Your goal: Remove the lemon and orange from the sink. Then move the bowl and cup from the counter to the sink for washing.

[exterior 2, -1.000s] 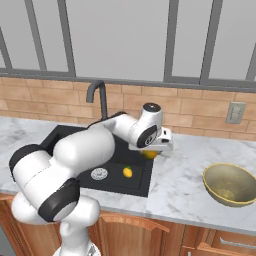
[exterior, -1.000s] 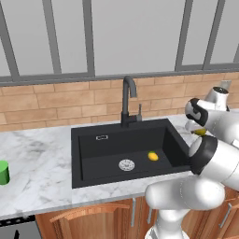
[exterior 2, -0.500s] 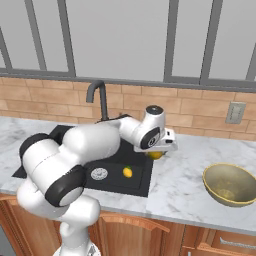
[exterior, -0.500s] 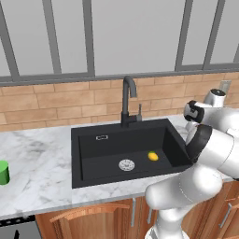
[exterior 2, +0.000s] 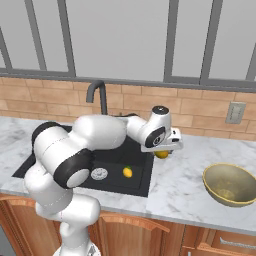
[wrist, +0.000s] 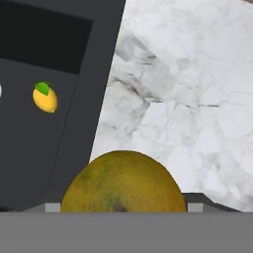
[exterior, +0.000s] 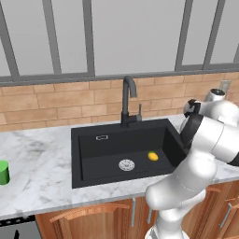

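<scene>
While the two-finger gripper (exterior 2: 162, 152) hangs just past the right edge of the sink, its jaws stand wide and the dull, dark orange-yellow round orange (exterior 2: 161, 154) sits between them, right under the white hand. I cannot tell for sure whether the fingers press on the fruit or are only beside it, because the hand covers them. In the hand view the orange (wrist: 123, 182) is very close at the bottom, and under it there is the sink's right wall and the white-grey marble counter (wrist: 197, 99).

The small bright yellow oval lemon (exterior 2: 128, 172) lies on the floor of the large black rectangular sink (exterior 2: 137, 185), near its right wall and a little right of the round silver drain (exterior 2: 99, 174). From the left base view the lemon (exterior: 152, 156) is again just right of the drain (exterior: 126, 164), apart from it. The tall black curved faucet (exterior: 129, 100) stands behind the basin, in front of the tan brick wall (exterior: 46, 105).

The wide, shallow golden-tan bowl (exterior 2: 231, 184) with a pale rim stands upright on the counter, well right of the sink and of the gripper. The small bright green cup (exterior: 3, 172) stands on the counter far to the left of the sink, at the picture's edge.
</scene>
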